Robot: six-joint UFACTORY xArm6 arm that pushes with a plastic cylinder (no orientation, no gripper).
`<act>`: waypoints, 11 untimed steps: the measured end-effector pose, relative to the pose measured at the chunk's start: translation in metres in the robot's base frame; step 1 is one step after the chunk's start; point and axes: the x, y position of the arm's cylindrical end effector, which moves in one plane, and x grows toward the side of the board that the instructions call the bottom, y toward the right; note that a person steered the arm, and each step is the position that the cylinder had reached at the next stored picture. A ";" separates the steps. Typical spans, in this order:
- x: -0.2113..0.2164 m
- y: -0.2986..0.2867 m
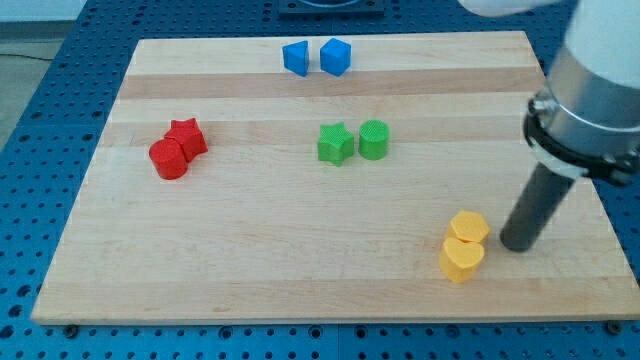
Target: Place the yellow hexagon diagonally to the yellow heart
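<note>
Two yellow plastic blocks touch near the wooden counter's (300, 300) bottom right: yellow hexagon (468, 227) directly above yellow heart (461, 260). My tip (518, 244), a gripless end effector, stands just right. Next: push hexagon sideways, likely.

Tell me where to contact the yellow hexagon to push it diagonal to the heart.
Push its right face. My tip already stands just right of the hexagon, which touches the heart directly below it. A leftward shove on that flat side should likely slide it off to the heart's upper left.
</note>
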 end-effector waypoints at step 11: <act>-0.011 0.007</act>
